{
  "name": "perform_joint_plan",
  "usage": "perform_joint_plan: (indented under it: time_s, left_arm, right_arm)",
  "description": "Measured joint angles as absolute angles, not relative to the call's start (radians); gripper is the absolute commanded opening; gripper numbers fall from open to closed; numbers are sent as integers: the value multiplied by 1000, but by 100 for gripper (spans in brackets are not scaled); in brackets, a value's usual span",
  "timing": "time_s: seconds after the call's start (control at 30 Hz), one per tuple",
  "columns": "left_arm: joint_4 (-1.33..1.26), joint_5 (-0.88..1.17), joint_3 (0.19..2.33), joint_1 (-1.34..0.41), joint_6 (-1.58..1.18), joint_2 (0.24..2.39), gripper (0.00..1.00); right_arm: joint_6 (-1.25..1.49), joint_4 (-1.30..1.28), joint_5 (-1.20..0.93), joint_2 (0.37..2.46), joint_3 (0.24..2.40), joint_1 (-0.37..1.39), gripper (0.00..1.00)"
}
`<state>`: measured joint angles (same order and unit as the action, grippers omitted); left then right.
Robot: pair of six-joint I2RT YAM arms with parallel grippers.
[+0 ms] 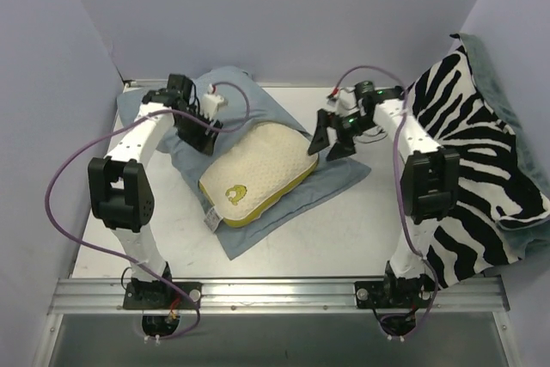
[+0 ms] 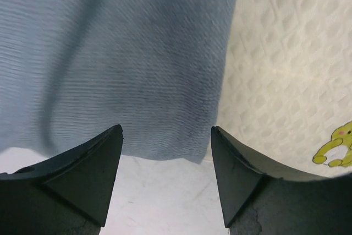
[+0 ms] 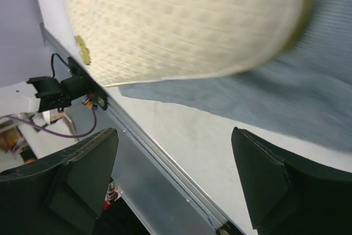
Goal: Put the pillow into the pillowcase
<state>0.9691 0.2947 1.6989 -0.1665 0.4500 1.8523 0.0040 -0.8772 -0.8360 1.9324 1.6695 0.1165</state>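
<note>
The cream pillow (image 1: 258,169) lies slantwise on top of the blue-grey pillowcase (image 1: 335,180), its yellow logo facing up at the near corner. My left gripper (image 1: 206,139) hovers open at the pillow's far left edge. In the left wrist view the pillowcase (image 2: 121,64) hangs ahead of my left gripper (image 2: 166,130), the pillow (image 2: 286,53) is to the right, and nothing is between the fingers. My right gripper (image 1: 331,139) stands open just off the pillow's far right end. In the right wrist view the pillow (image 3: 181,20) and pillowcase (image 3: 286,97) lie beyond the empty right gripper (image 3: 175,133).
A zebra-striped cloth (image 1: 473,169) with a green backing drapes over the right side, behind the right arm. The white table (image 1: 326,229) shows bare in front of the pillowcase. A metal rail (image 1: 275,290) runs along the near edge. Purple walls close in the left, back and right.
</note>
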Motion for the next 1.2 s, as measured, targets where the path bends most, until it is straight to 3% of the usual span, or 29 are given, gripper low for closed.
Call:
perform_joint_plan:
  time_s: [0.07,0.2,0.33,0.37,0.43,0.47,0.53,0.57,0.6,0.63,0.93,1.07,1.17,1.2]
  left_arm:
    - [979,287,1615,-166,460,1854,71]
    - [964,268,1534,-191,467,1856,65]
    - [916,266,1477,-193,472,1854,38]
    - [909,267,1467,-193,473,1853,24]
    - [908,290,1459,-193,481,1850,15]
    - [909,307,1459,-193,487,1845,12]
    - [930,348,1468,-195,505,1830,3]
    - [964,375,1486,-199,514,1826,1]
    - [1007,400,1515,-206,530,1824,0]
    - [1071,434,1567,-221,546,1825,0]
    - [1274,744,1968,-398,632,1833,0]
    - [1301,836,1906,-391,629,1819,0]
    - [1310,820,1734,-364,632,1808,0]
    - [1314,800,1678,-353,634,1807,6]
  right_arm:
    - [90,-773,-878,1937,1615,227,94]
    - [324,-516,-891,1951,1441,394,95]
    - [564,-299,-885,1996,1357,459,92]
    - [611,-250,-883,2011,1353,473,86]
    - [697,-154,-873,2030,1349,488,77]
    - [740,-104,-867,2039,1349,498,60]
    - [823,1,-857,2062,1349,512,39]
    - [875,54,-853,2076,1349,514,14]
    - [929,119,-847,2093,1347,514,3]
    - [978,171,-843,2103,1345,508,0]
    - [1293,413,-669,2035,1346,416,0]
    - [1272,452,-614,1992,1352,456,0]
    - [1229,462,-606,2009,1337,519,0]
    - [1214,461,-608,2024,1325,536,0]
